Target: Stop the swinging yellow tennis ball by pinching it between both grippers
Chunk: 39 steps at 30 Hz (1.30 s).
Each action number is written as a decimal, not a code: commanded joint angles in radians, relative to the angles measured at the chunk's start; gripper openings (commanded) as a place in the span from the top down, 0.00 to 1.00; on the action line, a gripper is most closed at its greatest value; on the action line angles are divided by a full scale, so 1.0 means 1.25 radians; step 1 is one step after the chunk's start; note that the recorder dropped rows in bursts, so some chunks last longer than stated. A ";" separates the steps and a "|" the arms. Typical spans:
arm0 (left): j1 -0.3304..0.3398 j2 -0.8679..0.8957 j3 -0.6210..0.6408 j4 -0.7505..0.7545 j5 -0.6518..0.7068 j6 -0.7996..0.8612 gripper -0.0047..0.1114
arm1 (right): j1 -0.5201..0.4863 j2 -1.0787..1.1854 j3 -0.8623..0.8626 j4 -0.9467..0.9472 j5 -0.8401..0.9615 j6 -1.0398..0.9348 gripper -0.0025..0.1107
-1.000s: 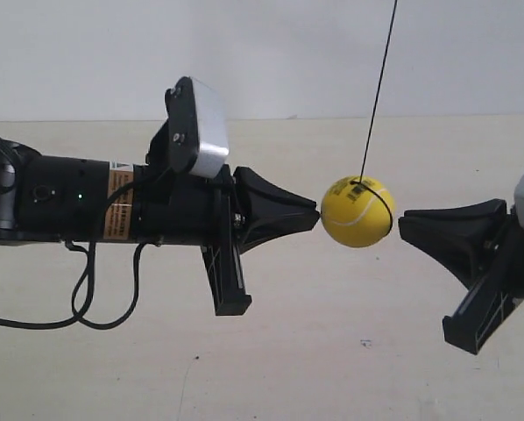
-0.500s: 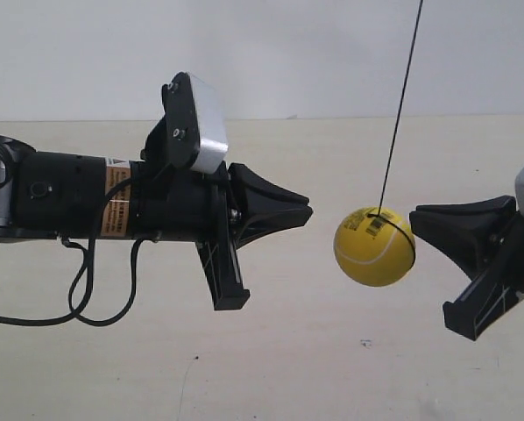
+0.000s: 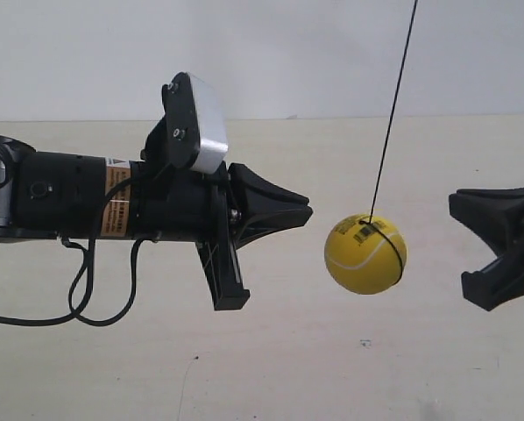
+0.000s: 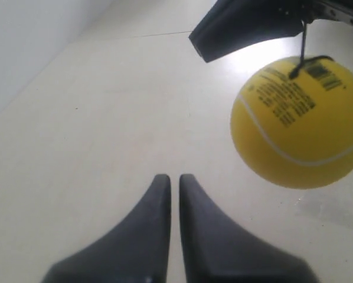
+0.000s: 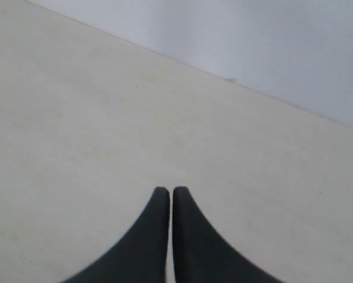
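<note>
The left gripper (image 4: 169,178) has its jaws pressed together with only a thin slit between them, pinching nothing. The right gripper (image 5: 171,190) is closed the same way. The yellow tennis ball (image 4: 300,121) hangs free on its black string (image 3: 392,114), touching neither gripper. In the exterior view it sits between the two wedge tips and slightly lower. The gripper at the exterior view's right (image 3: 456,203) of the ball is cut off by the frame edge. Below the ball lies the pale table (image 3: 288,368).

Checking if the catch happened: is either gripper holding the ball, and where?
Nothing is held. The ball hangs on its string, clear of the left gripper and the right gripper, both shut.
</note>
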 commanded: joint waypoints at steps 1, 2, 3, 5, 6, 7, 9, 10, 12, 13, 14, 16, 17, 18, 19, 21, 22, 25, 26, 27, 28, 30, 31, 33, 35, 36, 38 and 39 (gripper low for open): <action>-0.006 -0.005 -0.004 -0.005 0.008 -0.009 0.92 | 0.000 -0.061 0.010 0.019 0.017 0.005 0.98; -0.006 -0.005 -0.004 -0.005 0.008 -0.009 0.92 | 0.000 -0.072 0.016 0.019 0.000 0.005 0.98; -0.006 -0.005 -0.004 -0.005 0.008 -0.009 0.92 | 0.000 -0.081 0.021 0.019 -0.012 0.005 0.98; -0.006 -0.005 -0.004 -0.005 0.009 -0.009 0.92 | 0.000 -0.097 0.027 0.019 -0.013 0.002 0.98; -0.006 -0.005 -0.004 -0.005 0.018 -0.007 0.92 | 0.000 -0.102 0.027 0.023 -0.009 0.002 0.98; -0.006 -0.013 -0.004 -0.005 0.068 0.009 0.92 | 0.000 -0.102 0.027 0.025 -0.005 0.000 0.98; -0.002 -0.042 -0.004 -0.053 0.205 0.017 0.92 | 0.000 -0.102 0.027 0.025 -0.005 0.000 0.98; 0.001 -0.052 -0.004 -0.082 0.234 0.017 0.92 | 0.000 -0.102 0.027 0.025 -0.005 0.000 0.98; 0.011 -0.099 -0.004 -0.173 0.307 0.017 0.92 | 0.000 -0.102 0.027 0.027 -0.005 0.000 0.98; 0.012 -0.114 -0.004 -0.203 0.319 0.017 0.92 | 0.000 -0.102 0.027 0.027 -0.005 0.000 0.98; 0.012 -0.128 -0.004 -0.218 0.334 0.017 0.92 | 0.000 -0.102 0.027 0.027 -0.005 0.000 0.98; 0.012 -0.149 -0.001 -0.218 0.344 0.006 0.92 | 0.000 -0.102 0.027 0.027 -0.005 0.000 0.98; 0.012 -0.158 0.004 -0.227 0.344 -0.002 0.92 | 0.000 -0.102 0.027 0.027 -0.005 0.000 0.98; 0.012 -0.173 0.008 -0.254 0.342 -0.002 0.92 | 0.000 -0.102 0.027 0.031 -0.005 -0.003 0.98; 0.012 -0.188 0.008 -0.268 0.347 -0.002 0.92 | 0.000 -0.102 0.027 0.041 -0.005 -0.010 0.98; 0.012 -0.220 0.020 -0.274 0.359 -0.002 0.92 | 0.000 -0.102 0.027 0.059 -0.005 -0.019 0.98; 0.012 -0.235 0.025 -0.274 0.359 -0.002 0.92 | 0.000 -0.102 0.027 0.062 -0.005 -0.021 0.98; 0.012 -0.292 0.049 -0.274 0.359 -0.002 0.92 | 0.000 -0.102 0.027 0.064 -0.005 -0.021 0.98; 0.012 -0.310 0.057 -0.274 0.359 -0.002 0.92 | 0.000 -0.102 0.027 0.066 -0.005 -0.021 0.98; 0.012 -0.328 0.067 -0.274 0.359 -0.002 0.92 | 0.000 -0.102 0.027 0.067 -0.005 -0.021 0.98; 0.012 -0.357 0.077 -0.274 0.359 -0.002 0.92 | 0.000 -0.102 0.027 0.071 -0.005 -0.021 0.98; 0.012 -0.424 0.107 -0.274 0.363 -0.002 0.92 | 0.000 -0.102 0.027 0.073 -0.012 -0.021 0.98; 0.012 -0.448 0.115 -0.274 0.363 -0.003 0.92 | 0.000 -0.102 0.027 0.073 -0.014 -0.021 0.98; 0.012 -0.495 0.137 -0.274 0.372 -0.028 0.92 | 0.000 -0.106 0.027 0.073 -0.016 -0.015 0.98; 0.012 -0.538 0.156 -0.274 0.383 -0.063 0.92 | 0.000 -0.123 0.027 0.073 -0.014 -0.002 0.98; 0.012 -0.558 0.168 -0.274 0.383 -0.073 0.92 | 0.000 -0.138 0.027 0.071 -0.011 0.007 0.98; 0.012 -0.609 0.191 -0.274 0.383 -0.086 0.92 | 0.000 -0.173 0.033 0.071 -0.011 0.013 0.98; 0.012 -0.634 0.201 -0.274 0.383 -0.090 0.92 | 0.000 -0.197 0.041 0.071 -0.012 0.015 0.98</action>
